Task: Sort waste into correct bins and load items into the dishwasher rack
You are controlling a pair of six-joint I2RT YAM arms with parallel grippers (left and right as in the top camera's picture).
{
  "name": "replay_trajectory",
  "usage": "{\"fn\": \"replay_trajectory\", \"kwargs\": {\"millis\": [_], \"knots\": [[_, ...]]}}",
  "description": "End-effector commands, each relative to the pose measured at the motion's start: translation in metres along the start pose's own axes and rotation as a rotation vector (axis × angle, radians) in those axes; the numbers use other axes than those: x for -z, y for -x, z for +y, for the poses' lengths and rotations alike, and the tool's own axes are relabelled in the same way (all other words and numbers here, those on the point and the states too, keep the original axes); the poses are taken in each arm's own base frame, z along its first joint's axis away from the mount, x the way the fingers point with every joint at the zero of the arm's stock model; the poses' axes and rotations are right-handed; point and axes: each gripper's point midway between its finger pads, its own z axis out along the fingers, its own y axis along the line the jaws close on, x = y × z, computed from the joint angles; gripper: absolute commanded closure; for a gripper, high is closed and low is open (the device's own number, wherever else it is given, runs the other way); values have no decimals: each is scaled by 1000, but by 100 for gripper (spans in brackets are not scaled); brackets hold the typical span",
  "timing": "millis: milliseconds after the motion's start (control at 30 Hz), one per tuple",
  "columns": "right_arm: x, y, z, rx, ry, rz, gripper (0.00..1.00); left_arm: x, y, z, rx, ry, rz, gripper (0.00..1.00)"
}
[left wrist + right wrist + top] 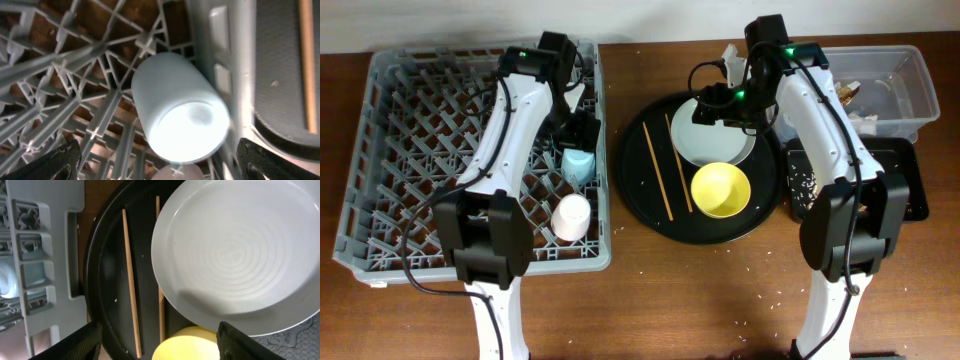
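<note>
Two cups sit in the dishwasher rack [380,150], a square grey plastic crate of gridded pegs at the left of the overhead frame.
- Light-blue cup [578,165] [177,110]: smooth, cylindrical, tilted by the rack's right wall. Its long axis runs upper left to lower right in the left wrist view, closed end toward the lens.
- Pink cup [571,215]: pale, just below the blue one, rounded end up.
- Left claw [162,165]: fingers apart, straddling the blue cup without touching it.
- Plate [705,148] [240,255]: white, round, glossy, faintly ringed, flat on the round black tray [640,190] at frame centre.
- Yellow bowl [720,190]: mouth up, just below the plate.
- Chopsticks [660,175] [131,280]: two thin wooden sticks, long axes roughly top to bottom, left of the plate, whose rim overlaps one.
- Right claw [170,342]: fingers apart, above the plate.
- Clear tub [910,85], upper right, and black tray [910,190] below it, on the brown bench [670,300].
</note>
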Motion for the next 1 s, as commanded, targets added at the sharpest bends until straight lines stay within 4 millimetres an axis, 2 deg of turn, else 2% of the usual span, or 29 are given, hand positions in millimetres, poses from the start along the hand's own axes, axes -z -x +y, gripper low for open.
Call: {"fn": "replay_trajectory", "kwargs": {"millis": [0, 33, 67, 133, 200, 300, 333, 367, 400, 433, 500, 600, 633, 700, 733, 767, 800, 867, 900, 933, 967], "knots": [[9, 1, -2, -22, -5, -14, 28, 55, 28, -28, -42, -96, -157, 6], [21, 3, -4, -44, -8, -34, 28, 70, 33, -45, -71, -137, -200, 8], [44, 4, -12, -109, -31, -72, 24, 83, 38, -74, -122, -195, -243, 9], [91, 3, -39, -255, -91, -155, 22, 82, 36, -131, -232, -250, -264, 9], [132, -4, -72, -355, -124, -214, 19, 64, 23, -189, -342, -259, -237, 8], [148, -24, -110, -467, -163, -188, 19, 16, 13, -225, -294, -209, -147, 9], [150, -30, -119, -487, -192, -178, 19, -1, 9, -232, -282, -203, -110, 11], [151, -33, -124, -490, -224, -168, 19, -27, 4, -238, -268, -175, -60, 17], [150, -35, -124, -477, -241, -160, 19, -49, 0, -239, -253, -141, -22, 20], [149, -35, -123, -466, -241, -157, 19, -62, -3, -242, -258, -134, 0, 21], [148, -35, -121, -462, -244, -155, 19, -78, -11, -250, -275, -128, 34, 25], [148, -35, -122, -462, -246, -155, 19, -94, -16, -269, -314, -129, 34, 43], [149, -35, -122, -462, -251, -155, 19, -99, -17, -269, -316, -120, 39, 55], [149, -35, -122, -462, -251, -155, 19, -99, -16, -268, -313, -121, 38, 66], [149, -35, -122, -462, -251, -155, 19, -99, -16, -268, -313, -120, 39, 78], [149, -35, -122, -459, -251, -155, 19, -99, -16, -268, -313, -121, 38, 100], [149, -35, -122, -459, -251, -154, 19, -96, -16, -269, -315, -126, 35, 100], [149, -35, -122, -459, -251, -155, 16, -64, -9, -268, -358, -137, -1, 100], [149, -35, -122, -459, -251, -155, 15, -31, 0, -263, -396, -145, -58, 100], [149, -35, -122, -459, -251, -155, 14, 13, 19, -246, -424, -108, -173, 100], [149, -35, -122, -459, -251, -155, 13, 79, 53, -191, -357, 65, -377, 100]]}}
